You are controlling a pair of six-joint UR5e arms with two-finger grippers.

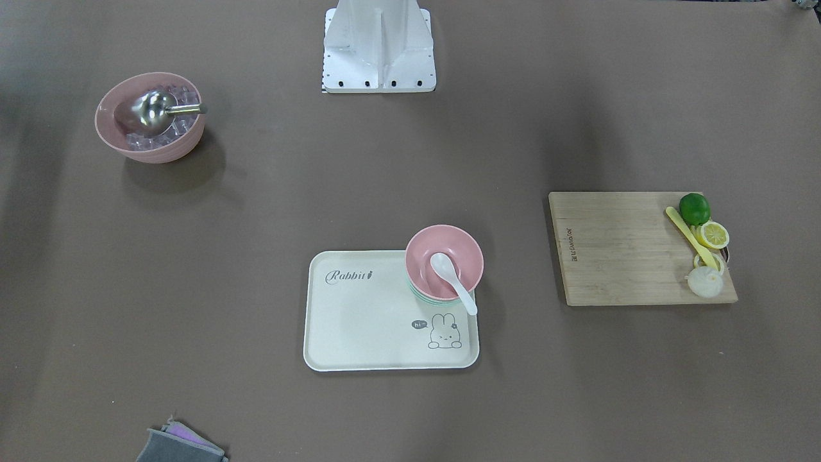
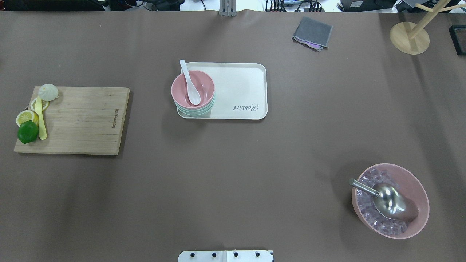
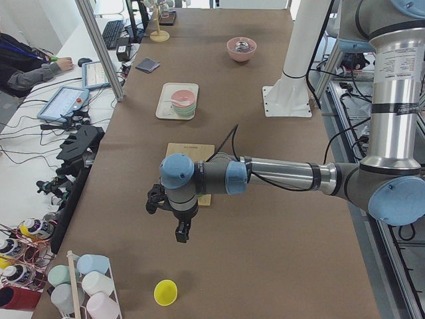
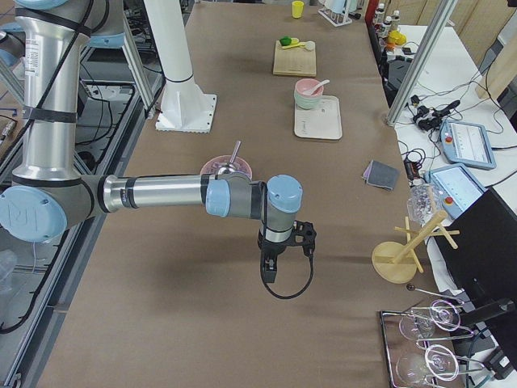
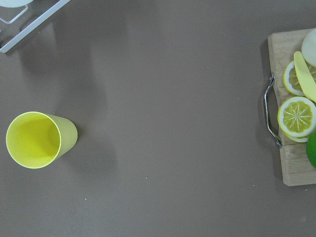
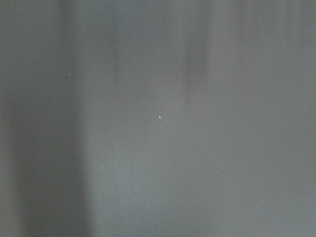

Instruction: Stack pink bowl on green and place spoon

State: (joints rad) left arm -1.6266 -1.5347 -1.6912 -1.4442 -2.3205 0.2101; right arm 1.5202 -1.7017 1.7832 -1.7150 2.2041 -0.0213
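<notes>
A small pink bowl (image 1: pixel 462 253) sits stacked on green bowls (image 1: pixel 424 297) at one corner of the cream rabbit tray (image 1: pixel 359 321). A white spoon (image 1: pixel 452 281) lies in the pink bowl, its handle over the rim. The stack also shows in the overhead view: pink bowl (image 2: pixel 204 85), green bowl (image 2: pixel 194 109), spoon (image 2: pixel 190 83). My left gripper (image 3: pixel 180 232) hangs over bare table far from the tray, seen only in the exterior left view. My right gripper (image 4: pixel 269 271) shows only in the exterior right view, also far from the tray. I cannot tell whether either is open or shut.
A wooden cutting board (image 2: pixel 80 120) holds a lime (image 2: pixel 27 132), lemon slices, a yellow knife and a white onion. A large pink bowl (image 2: pixel 418 189) holds ice cubes and a metal scoop (image 2: pixel 386 202). A grey cloth (image 2: pixel 312 33), a wooden stand (image 2: pixel 409 36) and a yellow cup (image 5: pixel 37 139) stand around the table.
</notes>
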